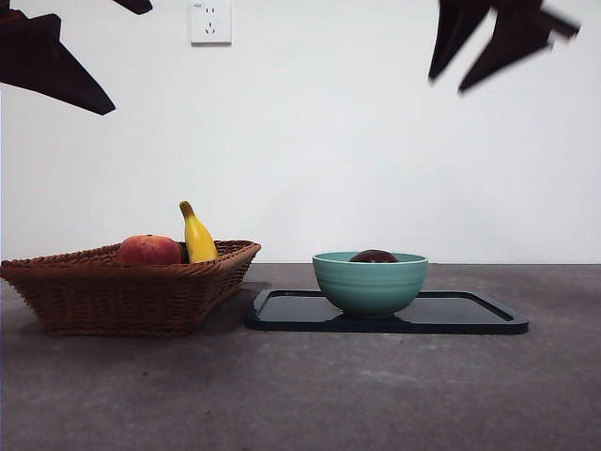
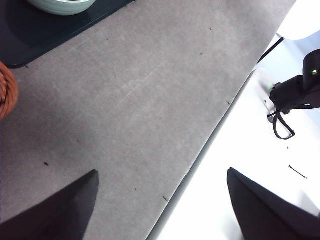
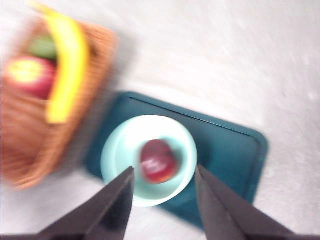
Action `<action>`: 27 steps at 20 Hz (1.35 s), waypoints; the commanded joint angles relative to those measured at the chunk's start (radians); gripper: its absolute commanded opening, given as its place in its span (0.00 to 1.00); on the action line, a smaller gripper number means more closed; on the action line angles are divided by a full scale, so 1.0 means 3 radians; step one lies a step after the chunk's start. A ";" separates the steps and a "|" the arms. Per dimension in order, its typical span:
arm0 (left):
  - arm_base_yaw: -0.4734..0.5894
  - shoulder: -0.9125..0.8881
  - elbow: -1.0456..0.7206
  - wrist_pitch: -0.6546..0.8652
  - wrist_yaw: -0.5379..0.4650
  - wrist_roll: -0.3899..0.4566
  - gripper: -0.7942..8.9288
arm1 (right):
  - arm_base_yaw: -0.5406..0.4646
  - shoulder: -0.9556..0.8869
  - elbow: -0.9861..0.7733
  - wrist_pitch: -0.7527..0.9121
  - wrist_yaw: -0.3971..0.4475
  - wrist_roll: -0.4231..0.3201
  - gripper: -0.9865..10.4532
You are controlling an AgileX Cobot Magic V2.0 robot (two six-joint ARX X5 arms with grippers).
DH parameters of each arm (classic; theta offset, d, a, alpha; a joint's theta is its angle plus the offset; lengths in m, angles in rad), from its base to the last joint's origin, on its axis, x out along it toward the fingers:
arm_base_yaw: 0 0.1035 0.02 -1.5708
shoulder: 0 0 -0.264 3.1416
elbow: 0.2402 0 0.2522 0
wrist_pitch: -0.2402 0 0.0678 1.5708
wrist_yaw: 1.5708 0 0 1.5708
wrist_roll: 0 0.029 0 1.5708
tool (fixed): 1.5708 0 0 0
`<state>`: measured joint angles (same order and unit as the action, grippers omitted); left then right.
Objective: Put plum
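Right wrist view: round plum in bowl, no long axis

We see a lab test bench: grey tabletop against a bare white wall, wall socket above the wicker basket.

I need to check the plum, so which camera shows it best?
The right wrist view: though blurred, it looks down on the whole plum in the bowl. The front view shows only its dark top above the rim. The left wrist view shows none of it.
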<state>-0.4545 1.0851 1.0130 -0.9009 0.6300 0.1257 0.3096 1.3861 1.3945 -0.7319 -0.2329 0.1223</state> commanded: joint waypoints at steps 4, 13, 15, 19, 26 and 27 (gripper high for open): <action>-0.0014 0.0018 0.0033 0.0014 0.0022 0.0052 0.50 | 0.0114 -0.0636 -0.0046 -0.0435 -0.0010 -0.0100 0.26; -0.0013 0.0019 0.0033 0.0023 0.0022 0.0052 0.50 | 0.0364 -0.1986 -0.1422 -0.0421 -0.0106 -0.0097 0.26; -0.0014 0.0018 0.0033 0.0024 0.0022 0.0052 0.50 | 0.0389 -0.2237 -0.1682 -0.0425 -0.0275 -0.0079 0.26; -0.0014 0.0018 0.0033 0.0022 0.0022 0.0051 0.50 | 0.0394 -0.2541 -0.1972 -0.0444 -0.0394 -0.0072 0.26; -0.0014 0.0019 0.0033 0.0023 0.0022 0.0052 0.50 | 0.0394 -0.2580 -0.1993 -0.0444 -0.0395 -0.0072 0.26; -0.0014 0.0019 0.0033 0.0023 0.0022 0.0051 0.50 | 0.0394 -0.2580 -0.1993 -0.0445 -0.0395 -0.0072 0.26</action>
<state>-0.4545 1.0851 1.0130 -0.9005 0.6300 0.1253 0.4202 0.6086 0.7918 -0.8749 -0.3473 0.1017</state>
